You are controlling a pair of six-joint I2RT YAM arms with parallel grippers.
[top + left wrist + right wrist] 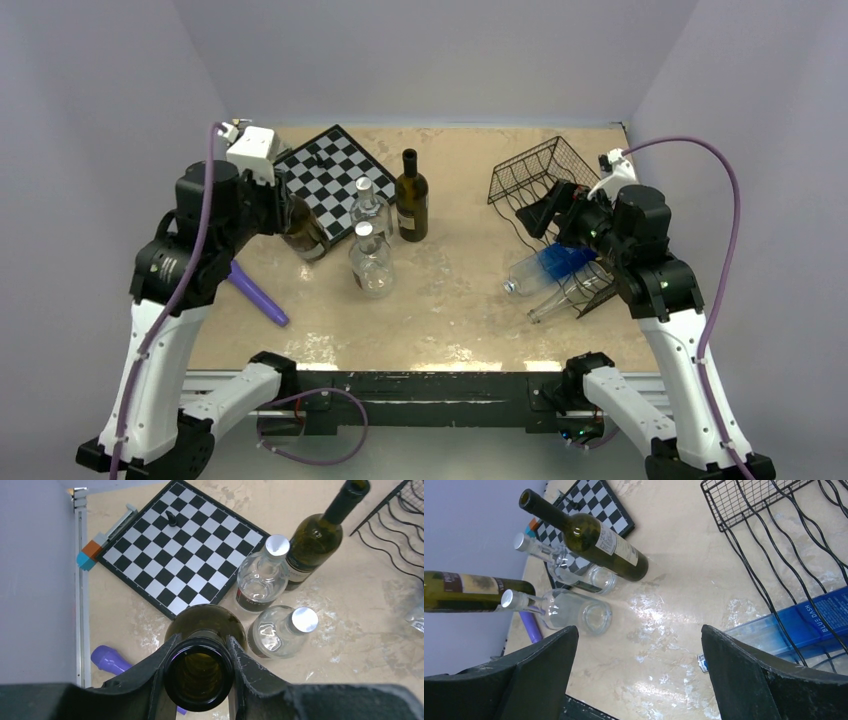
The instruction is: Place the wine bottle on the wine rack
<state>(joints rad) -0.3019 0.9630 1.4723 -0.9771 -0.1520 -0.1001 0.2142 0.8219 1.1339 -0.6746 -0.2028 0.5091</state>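
Left jaws clamped on the wine bottle (205, 620); right jaws spread wide, holding nothing.
Left fingers (160, 667) pinch the dark neck just under the open mouth. The bottle leans at the near corner of the chessboard (330, 175), on the left of the surface (460, 300). Just right of it stand the near clear bottle (371, 262), the far clear bottle (371, 205) and a second dark bottle (411, 200). The right jaws hang by the wine rack (540, 170), far right and well apart from the held bottle. A blue-labelled bottle (545, 268) lies among the rack's wires.
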